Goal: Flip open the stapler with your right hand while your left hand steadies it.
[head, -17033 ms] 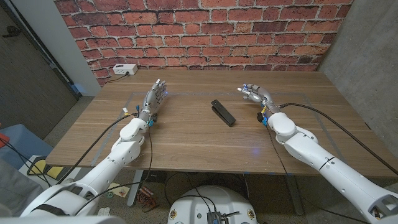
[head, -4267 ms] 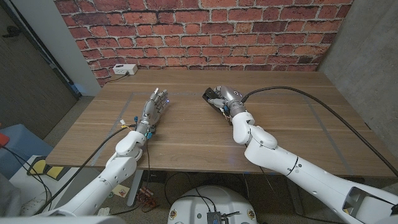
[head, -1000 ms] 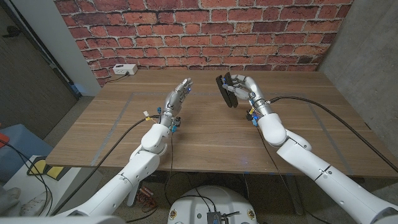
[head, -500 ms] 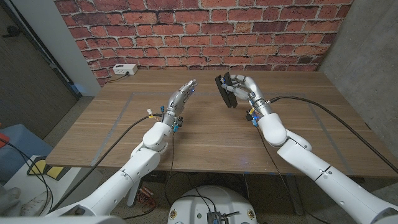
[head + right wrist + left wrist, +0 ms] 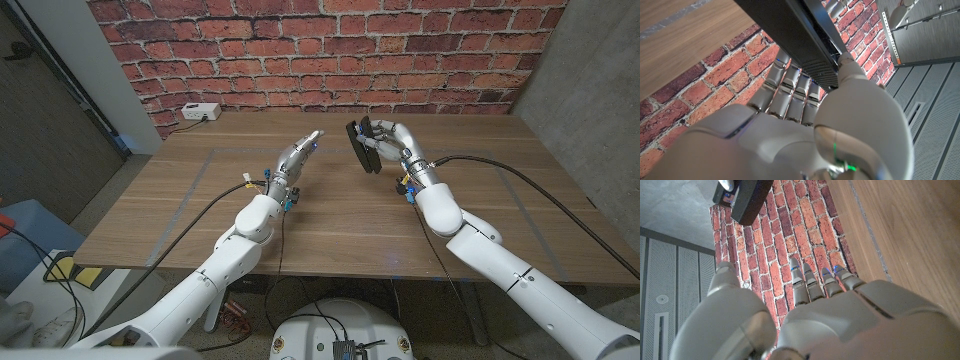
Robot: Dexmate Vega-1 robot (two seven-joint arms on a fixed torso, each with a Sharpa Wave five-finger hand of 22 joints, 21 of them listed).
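The right hand [image 5: 390, 141] is holding the black stapler [image 5: 361, 146] clear of the wooden table [image 5: 330, 215], fingers wrapped behind the body and the thumb bearing on its near face. The stapler is sitting up in front of the brick wall [image 5: 330, 50], toward the table's far side, tipped up on end rather than lying flat. In the right wrist view the stapler [image 5: 790, 35] is crossing the picture as a long dark bar with a ribbed underside, and the thumb [image 5: 850, 65] is pressing against its edge. Judged from this, the lift is putting the hinge within reach of both hands, which a stapler lying on the table would not allow.

The left hand [image 5: 297, 155] is reaching toward the stapler with its fingers extended and together, holding nothing; it is near the stapler but not touching it. The left wrist view agrees — the fingers [image 5: 810, 282] are pointing ahead and the stapler's end [image 5: 747, 197] is showing beyond them, apart. The steadying contact is not yet made, so the flip itself is judged not yet begun.

A small white box [image 5: 201, 111] with a cable is sitting at the table's far left edge, possibly a power unit — too small to confirm. No brand, label or legible writing is showing on the stapler or elsewhere.
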